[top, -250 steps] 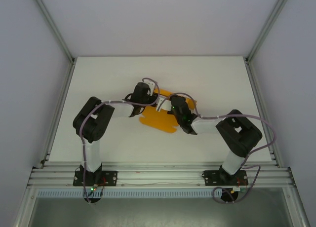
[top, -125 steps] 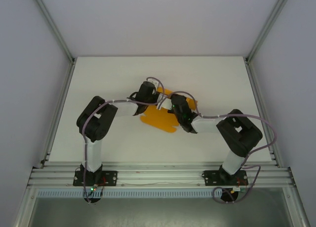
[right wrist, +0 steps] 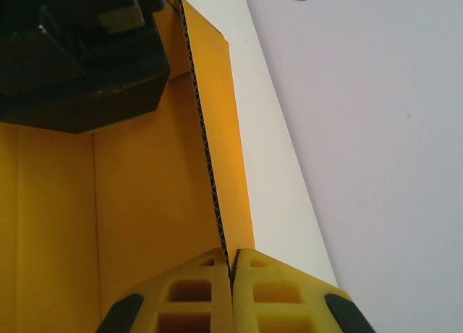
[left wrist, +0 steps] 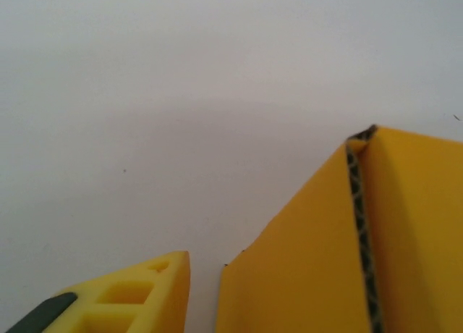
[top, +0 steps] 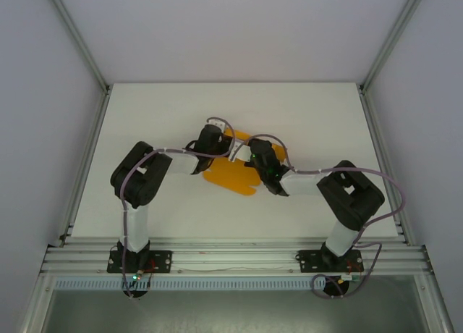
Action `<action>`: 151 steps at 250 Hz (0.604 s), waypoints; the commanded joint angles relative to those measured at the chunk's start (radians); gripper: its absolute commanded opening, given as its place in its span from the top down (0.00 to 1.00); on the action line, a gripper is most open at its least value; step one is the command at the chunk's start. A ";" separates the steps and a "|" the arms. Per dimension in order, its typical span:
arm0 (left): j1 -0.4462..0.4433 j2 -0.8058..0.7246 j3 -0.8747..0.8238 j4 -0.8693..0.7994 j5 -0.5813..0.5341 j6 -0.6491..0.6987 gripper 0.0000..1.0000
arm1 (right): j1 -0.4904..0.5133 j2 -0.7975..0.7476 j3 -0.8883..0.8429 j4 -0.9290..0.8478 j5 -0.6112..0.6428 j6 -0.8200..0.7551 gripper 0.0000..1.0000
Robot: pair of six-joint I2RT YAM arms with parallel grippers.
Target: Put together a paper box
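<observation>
Seen from above: orange paper box [top: 233, 175] lying partly folded at centre of white surface [top: 145, 116]. Right claw [right wrist: 231, 269] at bottom centre of its wrist view, pressed together on a raised edge of the card. Left claw [top: 214, 143] at the box's upper left corner, one yellow finger [left wrist: 145, 293] just beside a standing flap; fingers apart.

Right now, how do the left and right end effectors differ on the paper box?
Right end effector is shut on the paper box's raised wall edge; left end effector's visible finger sits beside a panel, apart. Right shows both fingers pinching card; left's second finger is hidden, gripper partly open. Shared: yellow fingers, both at the box.
</observation>
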 commanded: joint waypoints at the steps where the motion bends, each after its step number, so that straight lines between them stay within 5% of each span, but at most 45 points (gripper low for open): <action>1: 0.030 0.007 -0.023 -0.028 0.024 -0.008 0.73 | 0.002 0.010 -0.039 -0.159 -0.036 0.053 1.00; 37: 0.032 0.010 -0.001 -0.017 0.023 -0.014 1.00 | 0.002 0.012 -0.035 -0.169 -0.038 0.056 1.00; 94: 0.027 -0.005 -0.008 0.023 -0.097 -0.059 1.00 | 0.000 0.010 -0.037 -0.153 -0.024 0.082 1.00; 151: 0.029 -0.067 -0.046 0.007 -0.047 -0.011 1.00 | -0.014 -0.084 -0.049 -0.121 -0.009 0.158 0.54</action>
